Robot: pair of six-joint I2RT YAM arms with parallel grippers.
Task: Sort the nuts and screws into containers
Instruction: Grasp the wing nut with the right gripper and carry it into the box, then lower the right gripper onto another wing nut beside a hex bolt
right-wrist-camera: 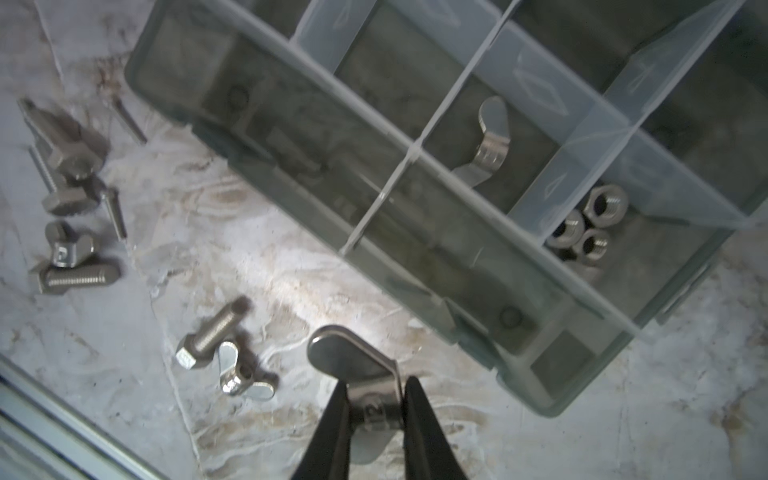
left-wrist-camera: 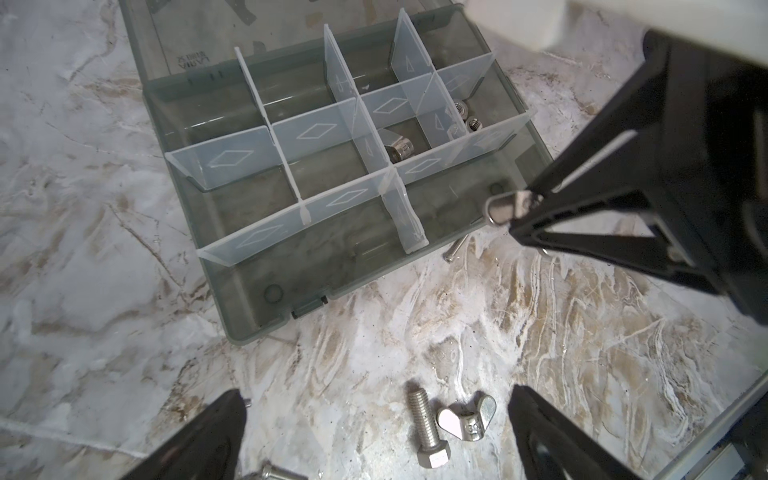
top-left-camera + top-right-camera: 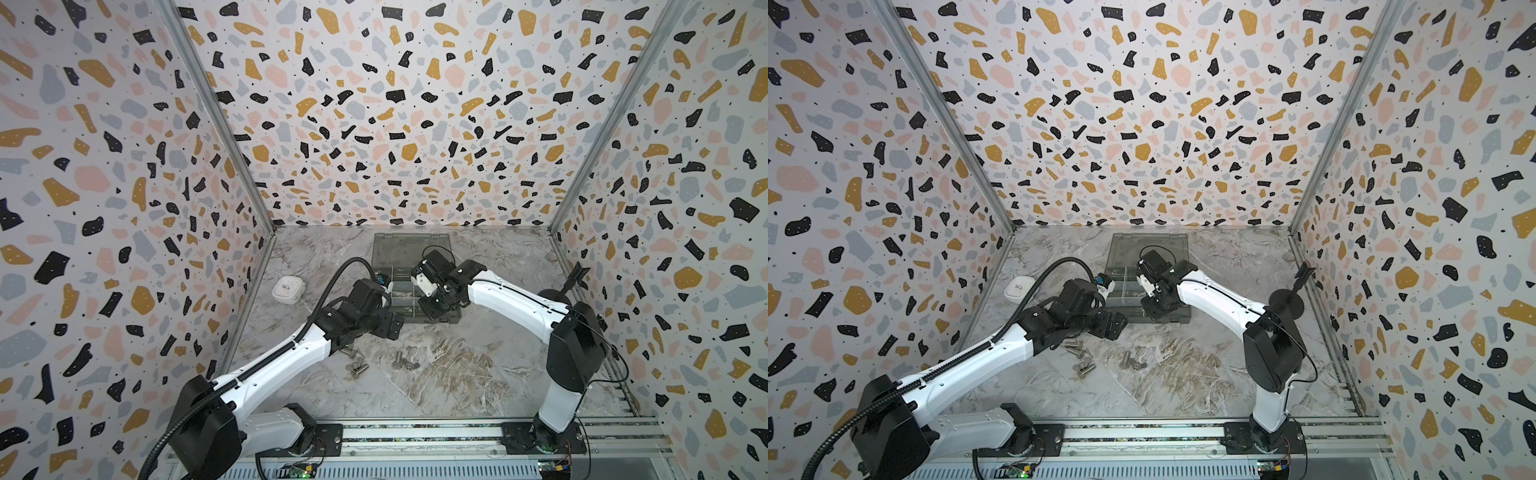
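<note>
the right claw (image 1: 374,388) is clenched on a wing nut (image 1: 353,357). its black fingertips (image 1: 332,415) pinch the threaded hub and one wing juts out past them. in the left wrist view this nut hangs at the front wall of the organiser box (image 2: 232,299), near the box's right front corner. i cannot tell whether it is over the front row of compartments (image 2: 332,249) or just outside over the bench (image 3: 478,374).

the left claw (image 2: 376,390) is released, its fingers spread wide above the bench in front of the box. between those fingers lie a screw (image 2: 428,428) and a second wing nut (image 2: 467,417), side by side and seemingly touching.

the box sits mid-bench toward the back edge, with its lid laid back flat behind it. in the row behind the front one, the compartment against the right wall holds three hex nuts (image 1: 586,224). the compartment next to it holds a third wing nut (image 1: 490,141).

a thin screw (image 2: 455,249) lies on the bench just outside the box's front wall. more loose screws (image 3: 353,361) are scattered between the box and the bench's front edge, left of the middle and well apart from the right claw.

a white case (image 3: 286,289) sits near the left edge, apart from the box.
</note>
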